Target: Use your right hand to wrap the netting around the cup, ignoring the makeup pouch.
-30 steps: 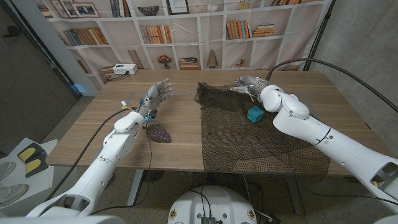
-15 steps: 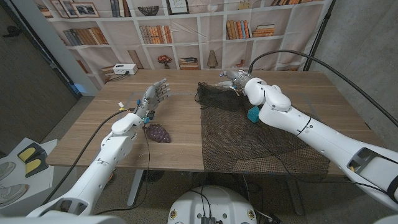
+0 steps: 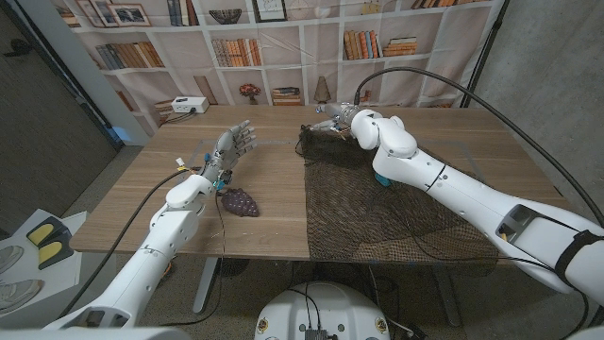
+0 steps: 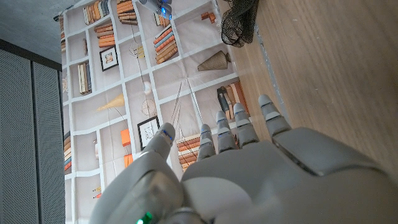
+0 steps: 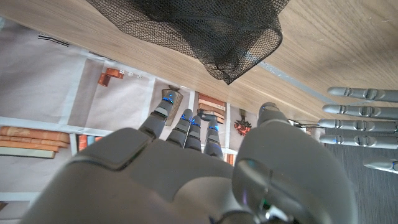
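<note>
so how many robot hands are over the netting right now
1. The right robot hand is above the netting's far corner; the left robot hand is over bare table, clear of it.

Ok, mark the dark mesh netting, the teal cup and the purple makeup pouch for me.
dark mesh netting [image 3: 377, 212], head view, middle of the spread sheet.
teal cup [image 3: 380, 178], head view, the edge showing under the right arm.
purple makeup pouch [image 3: 240, 201], head view, centre of its top.
</note>
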